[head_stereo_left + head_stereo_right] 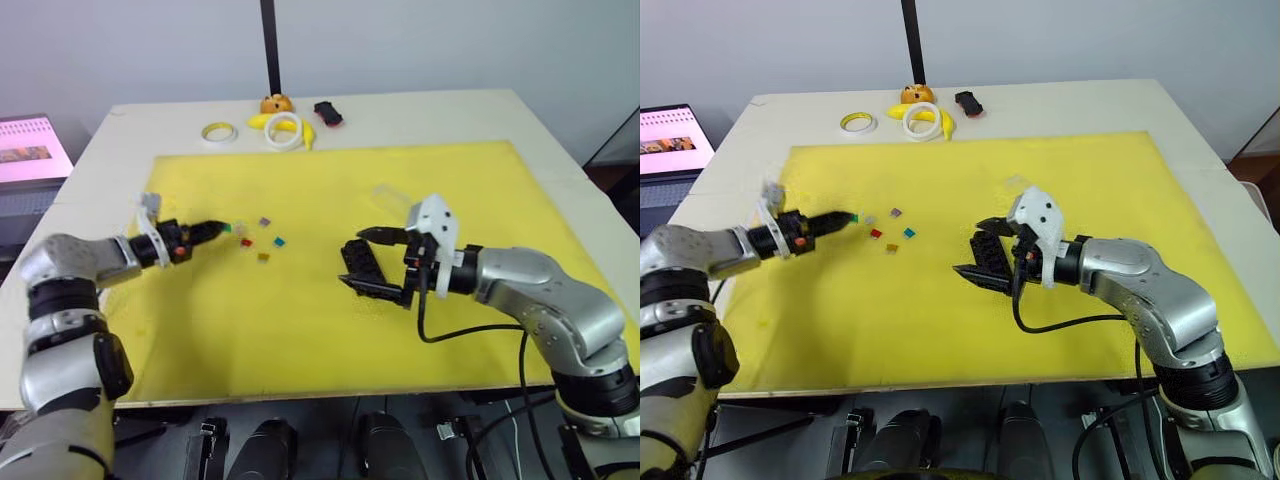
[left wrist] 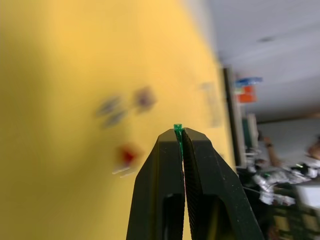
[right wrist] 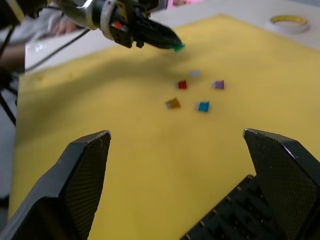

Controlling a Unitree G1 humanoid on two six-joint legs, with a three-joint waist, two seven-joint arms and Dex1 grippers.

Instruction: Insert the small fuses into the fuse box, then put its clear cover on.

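Note:
My left gripper (image 1: 219, 229) is shut on a tiny green fuse (image 2: 177, 128), held just above the yellow mat (image 1: 300, 340) at its left side. Beside its tip lie the other small fuses: grey (image 1: 870, 219), red (image 1: 246, 242), purple (image 1: 264, 222), blue (image 1: 279, 241) and orange (image 1: 263, 257). The black fuse box (image 1: 362, 266) sits mid-mat to their right. My right gripper (image 1: 372, 262) is open, its fingers above the box, which runs low down behind the right finger in the right wrist view. The clear cover (image 1: 390, 196) lies faintly visible behind the box.
At the table's far edge are two tape rings (image 1: 218, 131) (image 1: 284, 130), a banana (image 1: 258, 121), an orange toy (image 1: 276, 102) and a small black and red toy car (image 1: 328, 113). A black pole (image 1: 270, 45) rises behind them. A laptop (image 1: 30, 150) stands off the left edge.

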